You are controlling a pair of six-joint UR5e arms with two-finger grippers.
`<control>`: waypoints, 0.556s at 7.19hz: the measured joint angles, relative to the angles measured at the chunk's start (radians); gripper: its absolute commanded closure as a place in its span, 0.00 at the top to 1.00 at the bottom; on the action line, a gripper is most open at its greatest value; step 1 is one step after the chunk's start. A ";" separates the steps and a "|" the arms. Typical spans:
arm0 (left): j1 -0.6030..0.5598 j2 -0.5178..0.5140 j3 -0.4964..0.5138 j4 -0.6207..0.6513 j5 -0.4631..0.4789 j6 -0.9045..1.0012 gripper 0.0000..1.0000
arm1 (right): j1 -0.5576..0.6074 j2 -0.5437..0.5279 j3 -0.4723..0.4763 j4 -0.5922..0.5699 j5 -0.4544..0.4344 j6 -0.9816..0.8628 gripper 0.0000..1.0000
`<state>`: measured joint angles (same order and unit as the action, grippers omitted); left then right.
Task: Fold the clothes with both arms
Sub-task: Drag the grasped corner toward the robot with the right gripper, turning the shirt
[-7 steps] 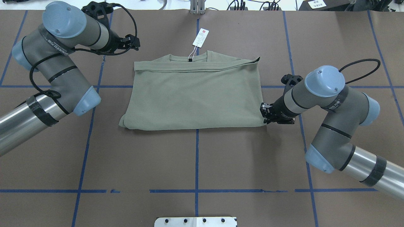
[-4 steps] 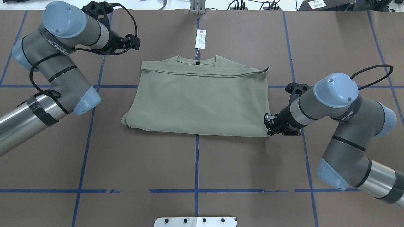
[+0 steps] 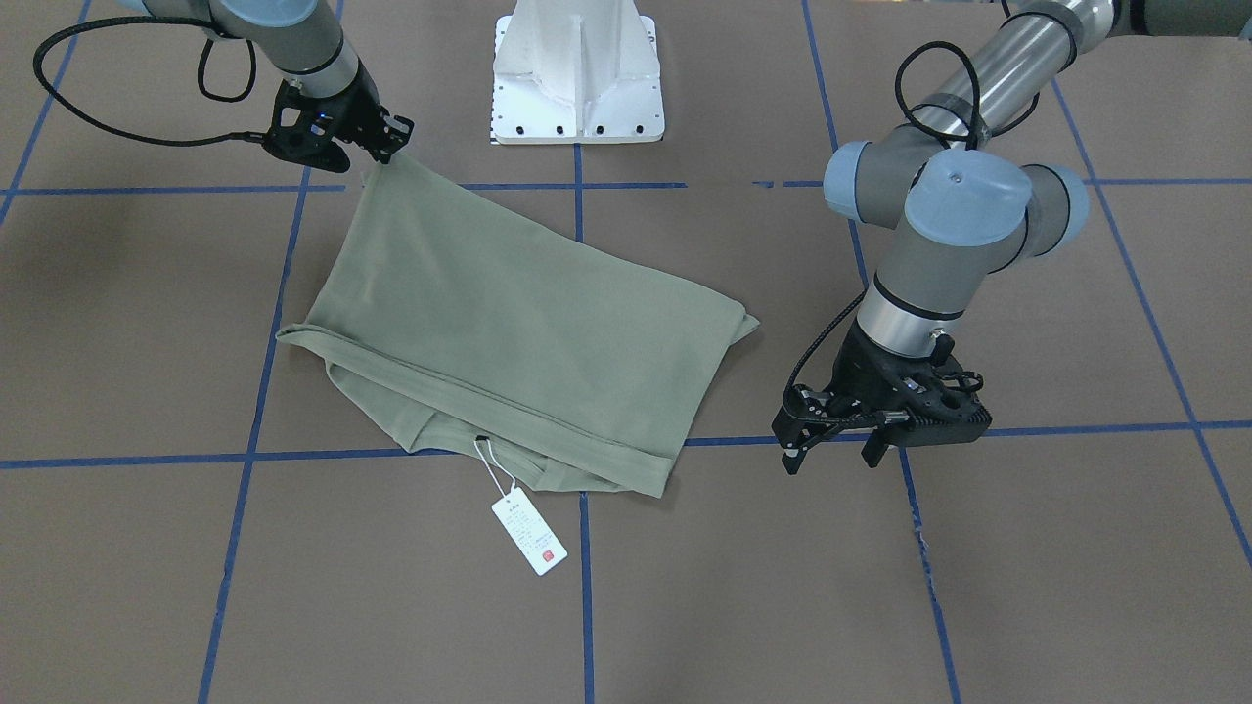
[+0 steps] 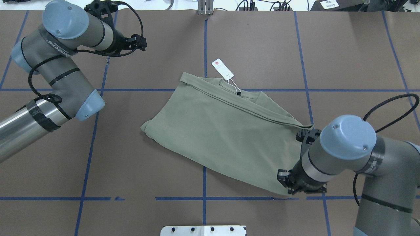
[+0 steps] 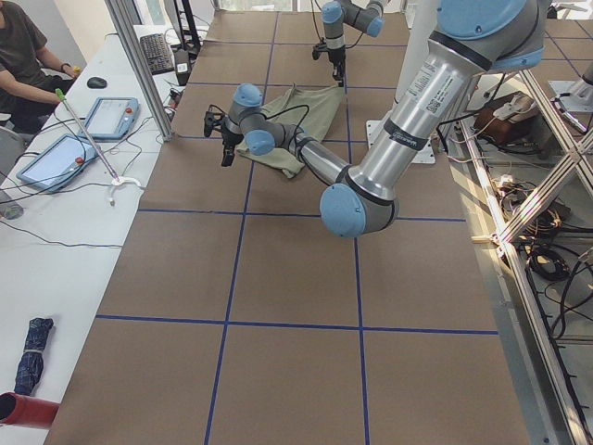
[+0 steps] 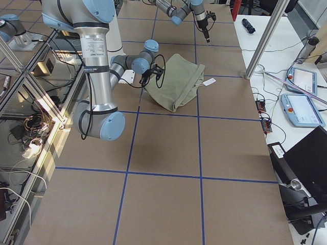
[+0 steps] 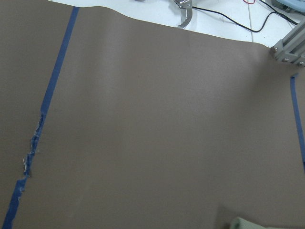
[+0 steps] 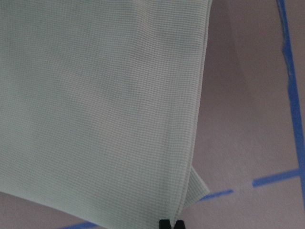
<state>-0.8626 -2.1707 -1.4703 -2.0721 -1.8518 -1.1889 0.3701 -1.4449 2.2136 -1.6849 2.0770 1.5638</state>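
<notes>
The right gripper (image 4: 290, 184) is pinching a corner of the shirt (image 4: 223, 131) (fingertips pressed together), with the cloth spreading away from it across the table (image 4: 262, 42). The left gripper (image 3: 831, 454) is hanging with fingers parted, well clear. Compared with a second ago, the pinched corner is sitting nearer the base, leaving the shirt and its hang tag (image 4: 222, 69) skewed.

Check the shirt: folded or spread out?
Folded. The sage-green shirt lies doubled, its hem edge running right beside the collar; no sleeves show.

Brown bench (image 4: 229, 39) with blue tape grid (image 4: 204, 157). White base (image 3: 577, 78) stands on it. Side table (image 5: 56, 241) holds tablet (image 5: 109, 118), keyboard (image 5: 159, 53), mouse (image 5: 96, 82); person (image 5: 23, 56) seated there.
</notes>
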 measured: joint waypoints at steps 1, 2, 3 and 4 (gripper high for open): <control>0.001 0.000 -0.007 0.001 0.000 -0.001 0.99 | -0.061 -0.042 0.020 -0.026 -0.004 0.025 0.00; 0.004 0.001 -0.014 0.001 0.000 -0.003 0.99 | -0.112 -0.091 0.030 -0.038 -0.006 0.043 0.00; 0.009 0.005 -0.023 0.001 0.001 -0.009 0.99 | -0.156 -0.139 0.041 -0.043 -0.007 0.057 0.00; 0.018 0.014 -0.035 0.001 0.002 -0.021 0.99 | -0.197 -0.180 0.053 -0.046 -0.007 0.074 0.97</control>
<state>-0.8444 -2.1566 -1.5057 -2.0715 -1.8501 -1.2096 0.1734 -1.6249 2.2666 -1.7307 2.0695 1.6375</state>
